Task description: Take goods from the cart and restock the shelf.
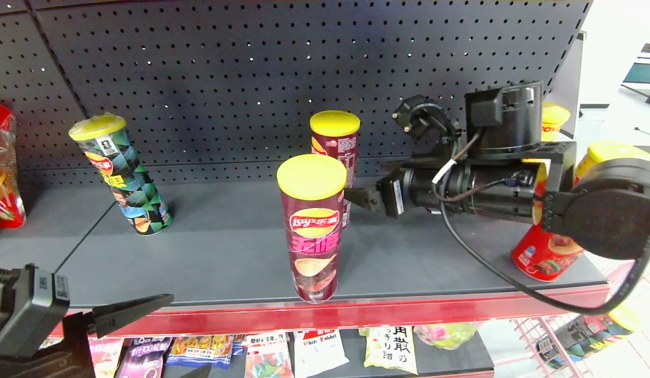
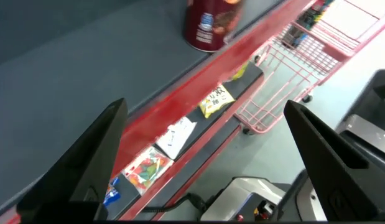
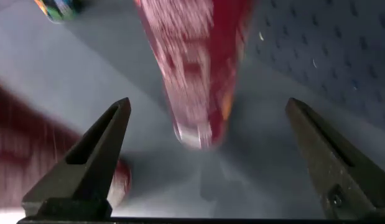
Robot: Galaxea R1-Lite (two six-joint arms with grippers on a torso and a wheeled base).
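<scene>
My right claw is spread wide, its two dark wedge-shaped fingers pinching nothing. Centred in the gap, just beyond the tips, stands the rear maroon tube, a tall glossy cardboard cylinder with a flat yellow plastic lid. In the head view one fingertip sits just beside its wall, and I cannot tell whether it touches.

Nearer me than that claw and slightly to its left is the front maroon tube, same build, upright at the shelf's front edge. Well to the claw's left a dark tube with a teal triangle pattern stands tilted. Behind the right wrist a red tube sits near the shelf's right end, partly hidden by the arm.

The grey shelf deck is smooth and matte, finished with a glossy red front lip and backed by a dark perforated metal panel. Open deck lies between the tilted tube and the two maroon ones.

My left claw is also spread and holds nothing, hanging low in front of the red lip. Below it, flat snack packets line the lower shelf. Off to its right stands the pink wire cart.
</scene>
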